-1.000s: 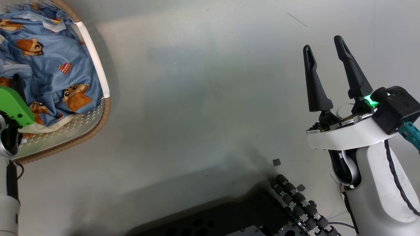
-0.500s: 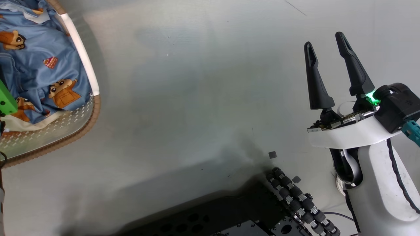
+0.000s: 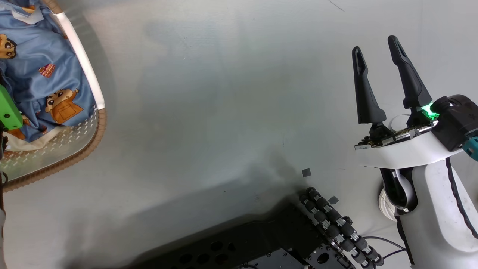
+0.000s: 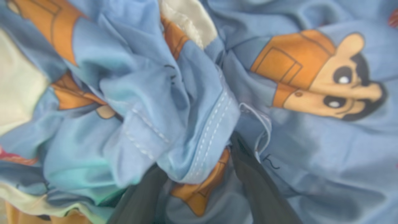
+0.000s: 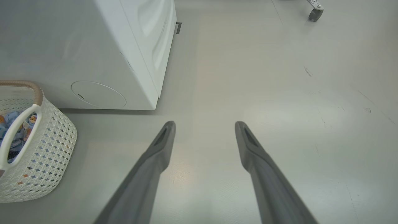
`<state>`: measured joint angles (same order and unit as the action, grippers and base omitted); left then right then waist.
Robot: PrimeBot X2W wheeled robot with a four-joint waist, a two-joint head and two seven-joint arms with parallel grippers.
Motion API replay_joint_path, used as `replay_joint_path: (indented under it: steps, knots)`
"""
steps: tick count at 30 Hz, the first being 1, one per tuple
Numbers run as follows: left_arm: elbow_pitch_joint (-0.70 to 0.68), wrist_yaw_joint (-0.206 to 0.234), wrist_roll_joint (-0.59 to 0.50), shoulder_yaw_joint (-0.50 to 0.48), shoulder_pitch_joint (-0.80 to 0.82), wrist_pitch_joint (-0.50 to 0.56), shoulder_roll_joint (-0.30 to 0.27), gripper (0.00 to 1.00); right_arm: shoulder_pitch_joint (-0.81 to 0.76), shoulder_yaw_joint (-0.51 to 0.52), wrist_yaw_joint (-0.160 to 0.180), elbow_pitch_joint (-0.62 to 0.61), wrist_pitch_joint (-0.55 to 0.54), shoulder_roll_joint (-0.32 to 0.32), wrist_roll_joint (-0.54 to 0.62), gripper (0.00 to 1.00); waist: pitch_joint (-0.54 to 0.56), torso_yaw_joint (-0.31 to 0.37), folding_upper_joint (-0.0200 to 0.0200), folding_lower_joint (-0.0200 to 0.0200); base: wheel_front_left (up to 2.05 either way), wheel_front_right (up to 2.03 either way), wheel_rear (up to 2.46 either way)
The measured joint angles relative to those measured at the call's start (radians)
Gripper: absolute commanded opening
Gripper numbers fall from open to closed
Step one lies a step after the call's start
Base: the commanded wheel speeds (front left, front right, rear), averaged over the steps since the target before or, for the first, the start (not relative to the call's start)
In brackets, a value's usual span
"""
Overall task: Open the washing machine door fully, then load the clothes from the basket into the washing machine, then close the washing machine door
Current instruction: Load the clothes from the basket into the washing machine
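Light-blue clothes (image 4: 174,102), printed with orange-brown cartoon figures and cream patches, lie crumpled in cream-white perforated basket (image 5: 49,146) with brown woven rim and white handle. Stands upright on floor, near white washing machine (image 5: 102,56).

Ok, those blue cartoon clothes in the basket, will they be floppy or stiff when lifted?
Probably floppy: the clothes lie in soft crumpled folds, so they should drape and dangle from a grip. Likely light for their bulk, being thin stitched fabric. They may come up tangled together, since layers overlap around the spread fingers of the left gripper.
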<state>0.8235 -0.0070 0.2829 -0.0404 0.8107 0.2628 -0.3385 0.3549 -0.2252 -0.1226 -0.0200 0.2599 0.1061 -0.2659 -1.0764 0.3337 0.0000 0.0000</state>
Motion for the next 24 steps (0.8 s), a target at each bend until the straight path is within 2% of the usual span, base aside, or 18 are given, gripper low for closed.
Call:
replay_joint_path:
  steps: [1, 2, 3, 4, 12, 24]
  knots:
    - [0.004, 0.0, -0.001, 0.003, 0.003, 0.0, 0.0, 0.47, 0.0, 0.002, 0.0, 0.0, 0.0, 0.0, -0.002, 1.0, -0.001, 0.0, 0.0, 0.0, 0.0, 0.0, 0.0]
    - [0.008, 0.0, -0.001, 0.005, 0.007, 0.0, 0.0, 0.38, 0.0, 0.004, 0.0, 0.0, 0.0, 0.001, -0.006, 1.0, -0.001, 0.0, 0.0, 0.0, 0.0, 0.0, 0.0]
    - [0.011, 0.0, -0.001, 0.006, 0.01, -0.001, 0.0, 0.15, 0.0, 0.006, 0.0, 0.0, 0.0, 0.001, -0.006, 1.0, -0.002, -0.001, 0.0, 0.0, 0.0, 0.0, 0.0]
    - [0.012, 0.0, -0.001, 0.007, 0.011, -0.002, 0.001, 0.0, 0.0, 0.007, 0.0, 0.0, 0.0, 0.0, -0.006, 1.0, -0.003, -0.001, 0.0, 0.0, 0.0, 0.0, 0.0]
    - [0.019, -0.006, 0.001, 0.002, 0.019, -0.071, 0.008, 0.0, 0.011, 0.014, 0.0, 0.0, 0.0, -0.009, -0.007, 1.0, -0.002, -0.007, 0.0, 0.0, 0.0, 0.0, 0.0]
    - [0.033, -0.025, 0.017, -0.011, -0.028, -0.244, 0.065, 0.0, 0.034, 0.033, 0.0, 0.011, 0.0, -0.011, -0.006, 1.0, 0.069, -0.039, 0.0, 0.0, 0.0, 0.0, 0.0]
